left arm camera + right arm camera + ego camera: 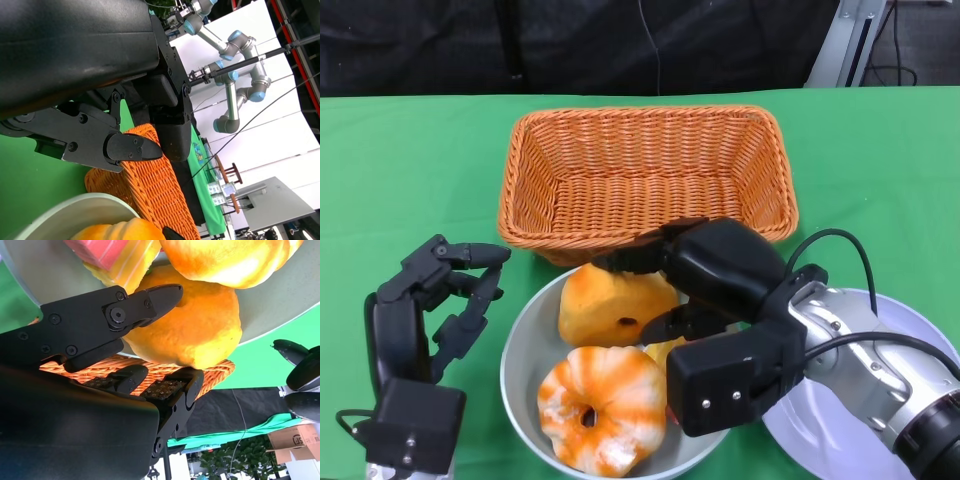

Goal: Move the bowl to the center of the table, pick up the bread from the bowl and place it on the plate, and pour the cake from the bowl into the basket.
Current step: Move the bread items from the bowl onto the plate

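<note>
A pale bowl (515, 350) near the table's front edge holds a yellow-orange bread lump (605, 300), an orange-and-white striped ring pastry (605, 405) and a yellow and pink cake slice (112, 257), mostly hidden in the head view. My right hand (720, 270) reaches into the bowl. It grips the bread (195, 325) between its thumb on the near side and its fingers on the far side; the bread still rests in the bowl. My left hand (435, 295) hovers just left of the bowl, fingers nearly closed, holding nothing.
A woven orange basket (640, 165) stands directly behind the bowl, its near wall almost touching the bowl. A white plate (910, 320) lies at the front right, partly under my right forearm. Green cloth covers the table.
</note>
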Controlling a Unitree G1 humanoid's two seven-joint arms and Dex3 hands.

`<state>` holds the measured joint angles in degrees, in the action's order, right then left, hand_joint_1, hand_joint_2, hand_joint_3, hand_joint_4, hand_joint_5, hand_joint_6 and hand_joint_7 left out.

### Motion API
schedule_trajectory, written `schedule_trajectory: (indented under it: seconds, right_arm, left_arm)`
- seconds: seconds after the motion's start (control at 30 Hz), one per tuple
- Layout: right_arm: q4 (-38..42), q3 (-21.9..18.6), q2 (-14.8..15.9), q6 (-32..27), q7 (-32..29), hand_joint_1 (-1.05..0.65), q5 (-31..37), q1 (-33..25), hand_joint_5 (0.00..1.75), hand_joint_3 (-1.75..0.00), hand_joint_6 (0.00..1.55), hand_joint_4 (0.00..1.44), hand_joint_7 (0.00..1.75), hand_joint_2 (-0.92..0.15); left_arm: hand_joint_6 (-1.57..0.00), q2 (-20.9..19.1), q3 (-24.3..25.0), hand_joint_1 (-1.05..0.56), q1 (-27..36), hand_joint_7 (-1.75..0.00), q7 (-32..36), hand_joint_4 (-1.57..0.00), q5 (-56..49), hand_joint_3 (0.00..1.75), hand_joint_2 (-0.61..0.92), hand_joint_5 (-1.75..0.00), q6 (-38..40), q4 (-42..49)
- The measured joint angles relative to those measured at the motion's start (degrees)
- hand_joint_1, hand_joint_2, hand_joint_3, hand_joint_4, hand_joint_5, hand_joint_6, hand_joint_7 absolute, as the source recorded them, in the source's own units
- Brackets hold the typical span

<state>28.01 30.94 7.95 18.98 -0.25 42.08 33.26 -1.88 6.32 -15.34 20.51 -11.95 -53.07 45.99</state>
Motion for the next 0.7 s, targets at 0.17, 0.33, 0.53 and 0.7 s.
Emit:
schedule_trajectory:
  seconds: [0.17, 0.33, 0.53, 0.7]
  right_arm:
    - [0.78, 0.51, -0.25, 0.09, -1.41, -0.57, 0.84, 0.10, 0.09, 0.00, 0.58, 0.75, 0.00, -0.86]
    - [2.25, 1.66, -0.58, 0.08, -4.26, -0.59, 2.01, 0.37, 0.11, 0.00, 0.61, 0.80, 0.01, -0.87]
    - [3.10, 2.45, -0.80, 0.08, -6.49, -0.58, 3.39, 0.49, 0.12, 0.00, 0.61, 0.83, 0.01, -0.87]
    - [4.03, 3.85, -1.06, -0.19, -8.62, -0.58, 4.26, 0.79, 0.10, 0.00, 0.60, 0.82, 0.00, -0.87]
  left_arm:
    - [-0.87, 0.26, 0.04, -0.16, 0.05, -0.86, 0.15, -0.80, 0.26, 0.28, 0.92, -1.28, -1.18, -0.27]
    - [-0.87, 0.83, 0.04, -0.18, 0.26, -0.85, 0.90, -0.79, 0.14, 0.27, 0.92, -1.30, -1.97, -1.86]
    - [-0.88, 1.46, 0.04, -0.17, 0.51, -0.87, 1.22, -0.79, -0.25, 0.26, 0.92, -1.35, -1.99, -2.42]
    - [-0.87, 1.65, 0.05, -0.17, 0.80, -0.88, 1.24, -0.77, -0.34, 0.26, 0.92, -1.37, -1.99, -3.19]
